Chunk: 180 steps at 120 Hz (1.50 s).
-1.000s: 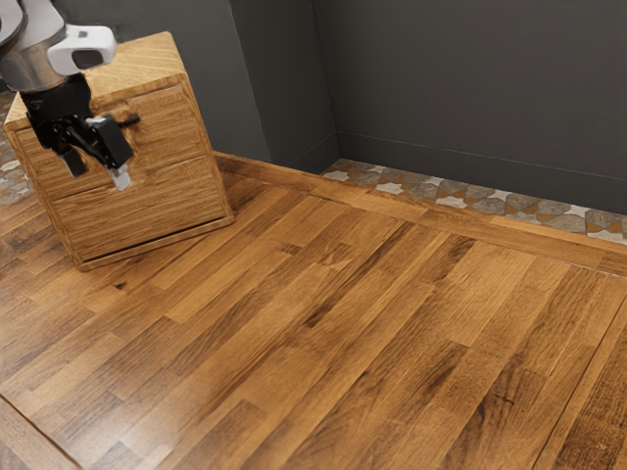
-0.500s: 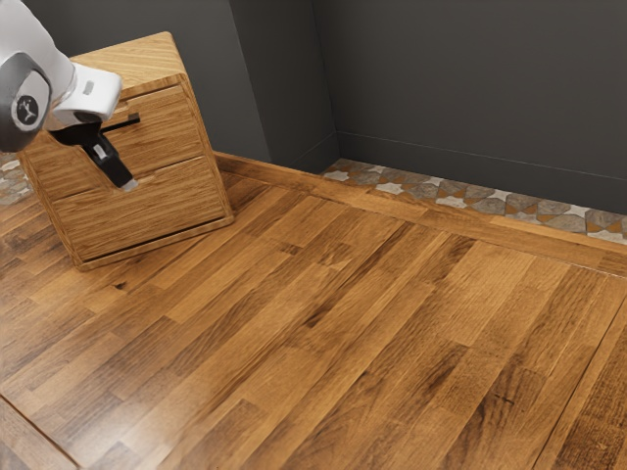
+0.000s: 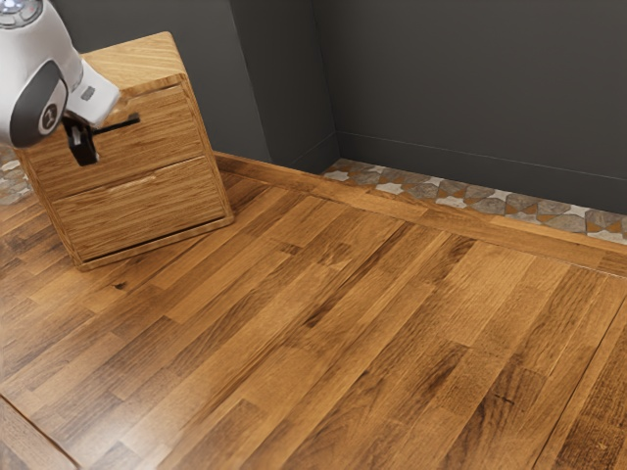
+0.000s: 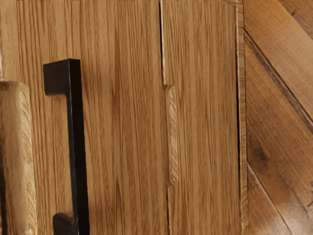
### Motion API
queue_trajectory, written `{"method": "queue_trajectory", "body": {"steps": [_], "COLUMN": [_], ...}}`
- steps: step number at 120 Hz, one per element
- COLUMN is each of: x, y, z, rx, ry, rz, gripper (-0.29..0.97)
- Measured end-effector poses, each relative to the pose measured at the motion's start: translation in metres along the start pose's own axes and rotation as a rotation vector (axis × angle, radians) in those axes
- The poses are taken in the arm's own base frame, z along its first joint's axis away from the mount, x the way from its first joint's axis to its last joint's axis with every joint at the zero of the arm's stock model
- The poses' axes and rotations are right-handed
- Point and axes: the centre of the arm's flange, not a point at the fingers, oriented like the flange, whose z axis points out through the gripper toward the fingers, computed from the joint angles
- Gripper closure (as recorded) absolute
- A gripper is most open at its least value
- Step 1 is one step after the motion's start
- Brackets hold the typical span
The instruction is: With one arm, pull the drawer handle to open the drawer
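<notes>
Here's the white arm (image 3: 34, 69), in from 10 o'clock in the exterior view, its black gripper (image 3: 81, 145) pressed up close to the front of the wooden drawer cabinet (image 3: 147, 69). The cabinet stands on the plank bench (image 3: 343, 323) out at 10 o'clock, with a dark wall (image 3: 470, 78) behind it and a tiled strip (image 3: 470, 201) running along the bench's far edge.

Now the handle (image 3: 118, 124): a slim black bar across the upper drawer (image 3: 162, 127). The gripper sits at the bar's 9 o'clock end, and the rest of the bar pokes out toward 3 o'clock. Are the jaws open or clamped on it? I can't tell, as the arm's white link crowds that spot (frustrating angle, this one).

The wrist camera looks straight at the cabinet front. The black bar runs along the upper drawer's grain with both its posts visible. Beside that comes the seam, then the lower drawer (image 4: 205, 122) with a shallow groove (image 4: 171, 134) cut into its edge. The upper drawer front looks level with the lower one in both views.
</notes>
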Motion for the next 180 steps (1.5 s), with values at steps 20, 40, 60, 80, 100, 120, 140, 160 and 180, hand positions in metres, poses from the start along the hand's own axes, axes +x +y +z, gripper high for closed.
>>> {"method": "queue_trajectory", "body": {"steps": [20, 40, 60, 80, 100, 120, 140, 160, 180], "x": [-0.009, -0.007, 0.022, 0.02, 0.019, 0.019, 0.03, 0.03, 0.007], "y": [-0.008, -0.015, -0.016, -0.015, -0.012, -0.011, -0.002, 0.018, 0.025], "z": [-0.009, 0.038, 0.055, 0.07, 0.093, 0.097, 0.076, 0.066, 0.054], "rx": [0.029, 0.034, 0.034, 0.028, 0.011, 0.005, -0.009, -0.052, -0.065], "ry": [0.028, 0.026, 0.091, 0.093, 0.081, 0.085, 0.126, 0.151, 0.152], "rz": [-0.08, -0.145, -0.167, -0.181, -0.192, -0.196, -0.186, -0.178, -0.185], "gripper": [0.0, 0.0, 0.0, 0.0, -0.01, 0.0, 0.06, -0.01, 0.01]}}
